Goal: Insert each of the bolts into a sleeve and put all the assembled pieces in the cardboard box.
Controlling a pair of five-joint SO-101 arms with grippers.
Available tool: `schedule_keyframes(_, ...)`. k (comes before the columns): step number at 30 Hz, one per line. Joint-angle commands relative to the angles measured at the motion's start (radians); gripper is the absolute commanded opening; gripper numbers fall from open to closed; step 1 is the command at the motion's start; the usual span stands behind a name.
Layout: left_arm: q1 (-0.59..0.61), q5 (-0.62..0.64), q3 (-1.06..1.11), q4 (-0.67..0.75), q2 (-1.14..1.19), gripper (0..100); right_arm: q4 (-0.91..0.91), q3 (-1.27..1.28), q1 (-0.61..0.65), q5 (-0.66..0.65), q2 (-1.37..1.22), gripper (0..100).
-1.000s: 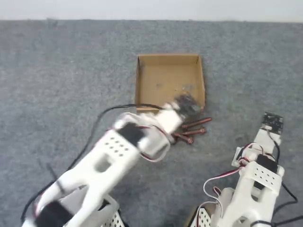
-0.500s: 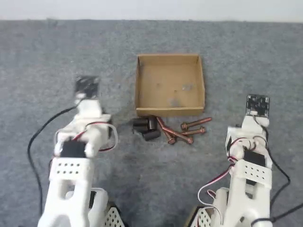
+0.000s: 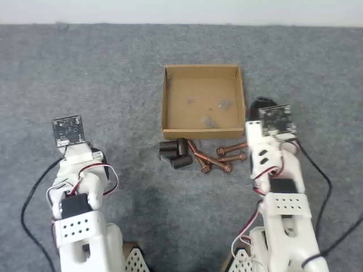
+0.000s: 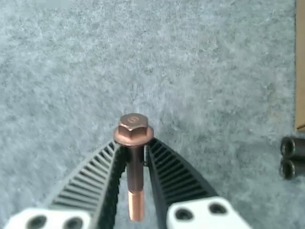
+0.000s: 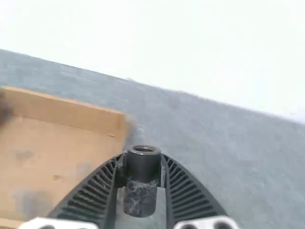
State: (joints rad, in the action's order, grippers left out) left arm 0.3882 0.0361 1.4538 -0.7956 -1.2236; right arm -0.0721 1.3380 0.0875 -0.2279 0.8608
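You have a piece in each gripper: bolt on the left, sleeve on the right.
Your left gripper [image 4: 135,144] is clamped on a copper bolt [image 4: 135,176], head outward, over the grey carpet [image 3: 113,73] well left of the cardboard box [image 3: 203,134]. Your right gripper [image 5: 143,161] grips a black sleeve [image 5: 141,181] by the box's near right corner. Against the box's near wall lie loose bolts [image 3: 220,158] and loose sleeves [image 3: 174,153].

3 sleeves [image 3: 180,161], then bolts [image 3: 212,165] (rightward), lie before the cardboard box [image 3: 202,134].
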Motion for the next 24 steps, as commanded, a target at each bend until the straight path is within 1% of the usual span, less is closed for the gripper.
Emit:
schedule_keyframes(1,0.005,-0.012,-0.007,0.009,-0.041,1,-0.099,-0.009,0.084,0.066,0.025,0.6)
schedule_keyframes(3,0.005,-0.012,-0.007,0.009,-0.041,1,-0.174,-0.009,0.125,0.187,0.024,0.6)
schedule_keyframes(5,0.005,-0.014,-0.007,0.009,-0.041,1,-0.232,-0.014,0.166,0.338,0.024,0.6)
schedule_keyframes(7,0.005,-0.014,-0.007,0.009,-0.041,1,-0.275,-0.015,0.202,0.437,0.024,0.6)
schedule_keyframes(11,0.005,-0.015,-0.007,0.009,-0.041,1,-0.292,-0.015,0.259,0.456,0.008,0.6)
schedule_keyframes(13,0.005,-0.015,-0.007,0.009,-0.041,1,-0.305,-0.031,0.274,0.457,-0.038,0.6)
schedule_keyframes(15,0.005,-0.015,-0.007,0.009,-0.041,1,-0.355,-0.046,0.277,0.459,-0.113,0.6)
schedule_keyframes(19,0.003,-0.015,0.001,0.014,-0.043,1,-0.562,-0.066,0.277,0.456,-0.300,0.6)
schedule_keyframes(24,-0.028,-0.015,0.045,0.089,-0.043,1,-0.819,-0.089,0.280,0.456,-0.516,0.6)
